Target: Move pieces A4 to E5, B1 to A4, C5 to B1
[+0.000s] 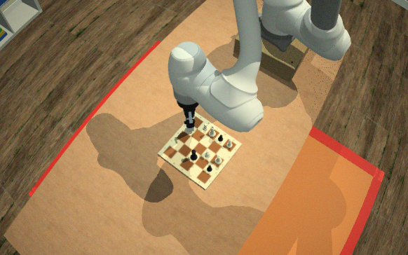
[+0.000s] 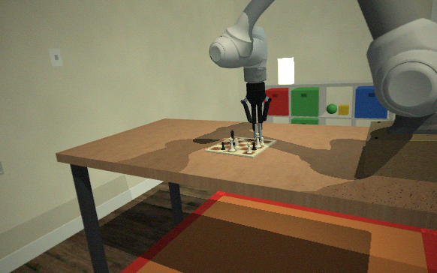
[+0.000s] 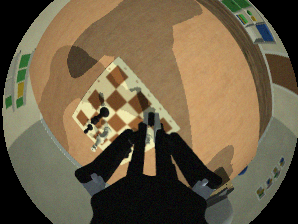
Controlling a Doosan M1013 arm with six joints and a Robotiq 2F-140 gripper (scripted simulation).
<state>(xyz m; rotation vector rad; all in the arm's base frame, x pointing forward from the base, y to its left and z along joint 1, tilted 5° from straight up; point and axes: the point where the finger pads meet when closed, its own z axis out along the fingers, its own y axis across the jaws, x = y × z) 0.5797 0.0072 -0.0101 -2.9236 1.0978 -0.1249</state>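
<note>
The chessboard (image 1: pixel 200 150) lies in the middle of the table, and it also shows in the exterior view (image 2: pixel 240 145) and in the wrist view (image 3: pixel 116 106). My gripper (image 1: pixel 189 127) points straight down over the board's far left corner region. It is shut on a small white piece (image 1: pixel 189 130), held low at the board; I cannot tell whether its base touches. The fingers show in the exterior view (image 2: pixel 257 133) and in the wrist view (image 3: pixel 152 121). A tall black piece (image 1: pixel 193 154), two small black pieces (image 1: pixel 220 138) (image 1: pixel 209 169) and several white pieces such as one (image 1: pixel 212 132) stand upright on the board.
The arm's large white elbow (image 1: pixel 224 94) hangs over the board's far side. The robot's wooden base block (image 1: pixel 273 59) is at the back. An orange zone with red edges (image 1: pixel 315 196) lies to the right. Shelves with coloured bins (image 2: pixel 319 101) stand behind the table.
</note>
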